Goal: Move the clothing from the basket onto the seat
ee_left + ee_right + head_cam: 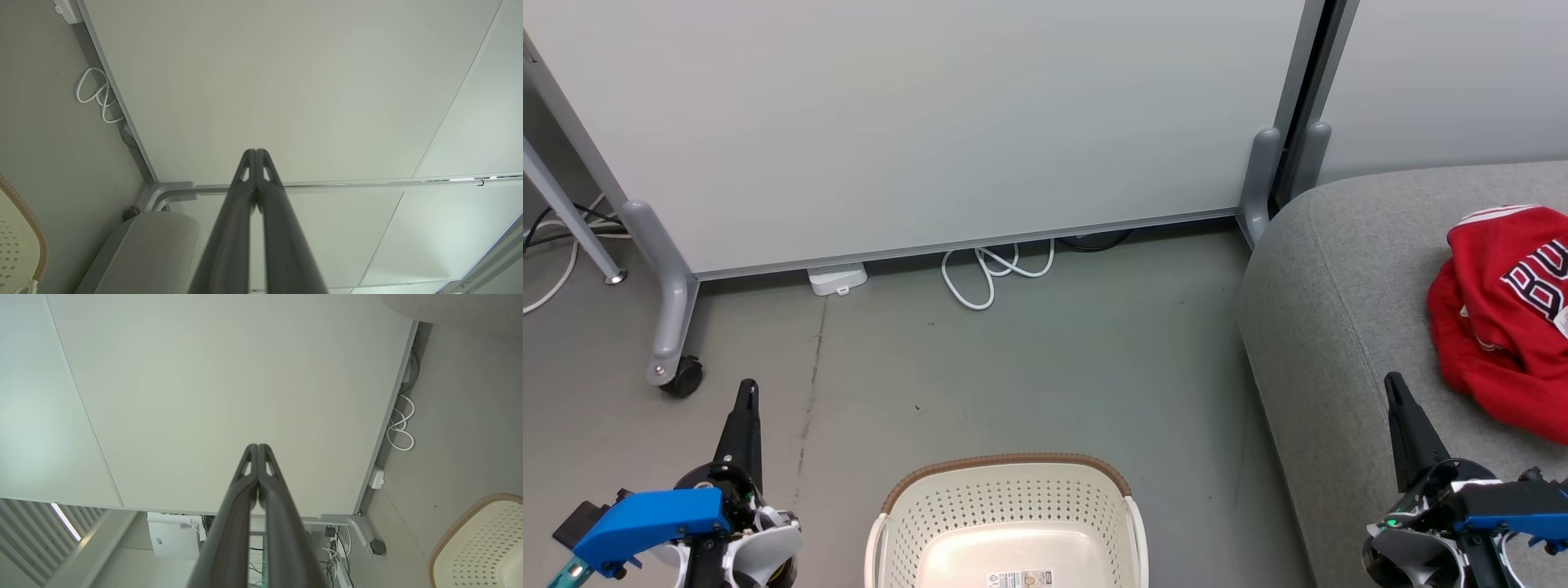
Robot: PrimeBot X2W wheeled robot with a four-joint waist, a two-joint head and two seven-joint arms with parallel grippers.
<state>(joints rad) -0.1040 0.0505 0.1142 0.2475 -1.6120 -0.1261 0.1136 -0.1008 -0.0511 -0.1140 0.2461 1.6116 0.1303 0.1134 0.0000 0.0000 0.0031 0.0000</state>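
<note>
Red clothing point(1507, 318) with white trim and dark lettering lies crumpled on the light-grey seat point(1323, 310) at the right. The cream-white basket point(1013, 498) with its brown rim stands on the floor at the bottom centre; no clothing shows in the part of its inside that I see. My left gripper point(747, 388) hangs shut over the floor, left of the basket. My right gripper point(1393, 382) is shut above the seat's front part, left of the clothing. Both wrist views show the fingertips point(255, 153) point(258, 448) pressed together with nothing between them.
A white partition panel point(915, 122) on grey wheeled feet point(674, 327) stands behind. A coiled white cable point(992, 273) and a white power block point(837, 279) lie at its base. Grey floor point(1013, 367) separates basket and panel.
</note>
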